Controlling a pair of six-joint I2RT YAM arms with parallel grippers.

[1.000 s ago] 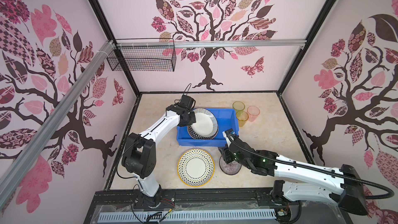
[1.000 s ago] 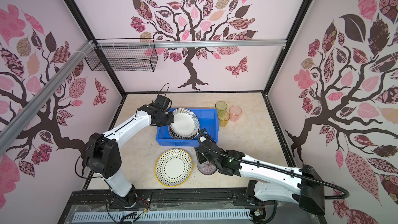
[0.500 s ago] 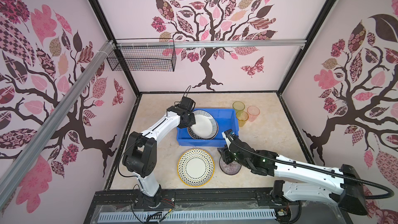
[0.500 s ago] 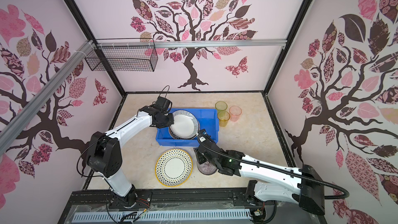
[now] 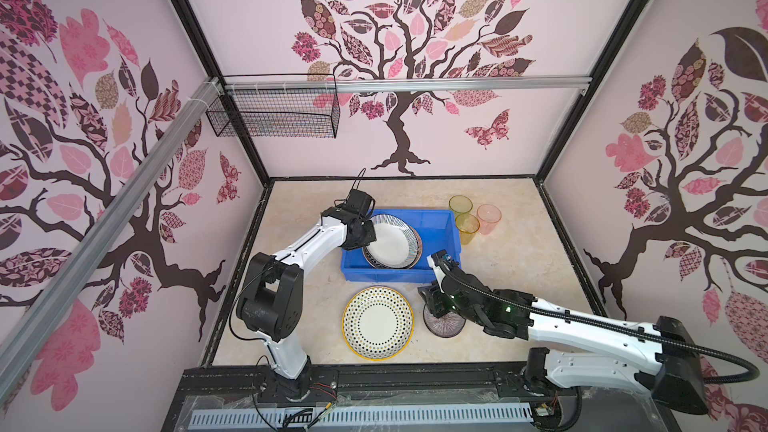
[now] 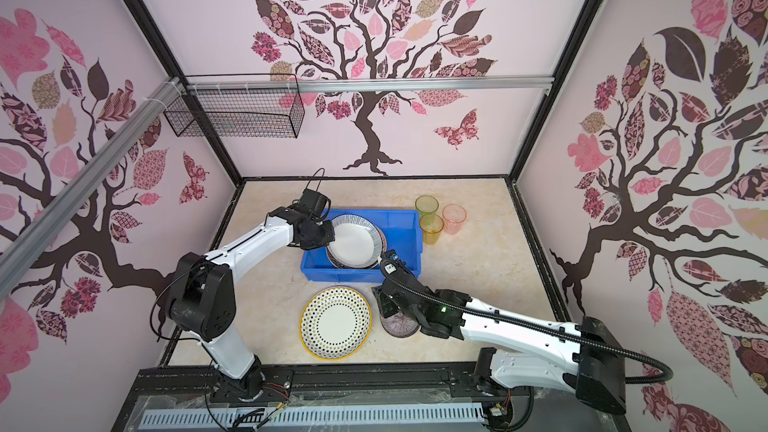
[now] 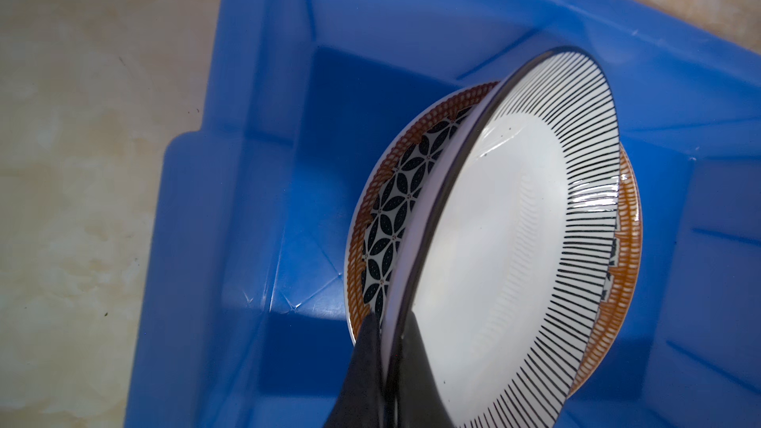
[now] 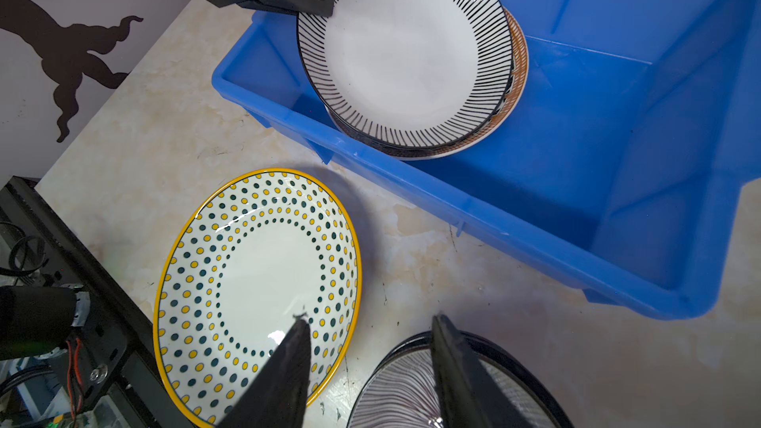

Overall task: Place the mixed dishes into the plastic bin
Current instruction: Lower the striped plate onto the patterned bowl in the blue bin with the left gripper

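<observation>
My left gripper (image 7: 391, 323) is shut on the edge of a striped-rim plate (image 7: 514, 240), held tilted inside the blue plastic bin (image 5: 438, 228). Beneath it in the bin lies a black-white geometric plate (image 7: 395, 207) with an orange rim. In front of the bin a dotted-rim plate (image 5: 377, 322) and a purple-striped bowl (image 5: 445, 328) rest on the table. My right gripper (image 8: 370, 319) is open above the gap between them, one finger over the dotted-rim plate (image 8: 263, 273) and one over the bowl's (image 8: 399, 389) rim, gripping nothing.
Two yellow cups (image 5: 460, 204) (image 5: 467, 228) and a pink cup (image 5: 488, 218) stand upright just right of the bin. A black wire basket (image 5: 274, 112) hangs on the back wall. A black frame rail (image 5: 374, 376) runs along the table's front edge.
The striped-rim plate has sunk a little lower over the plate in the bin. The right arm has hardly moved.
</observation>
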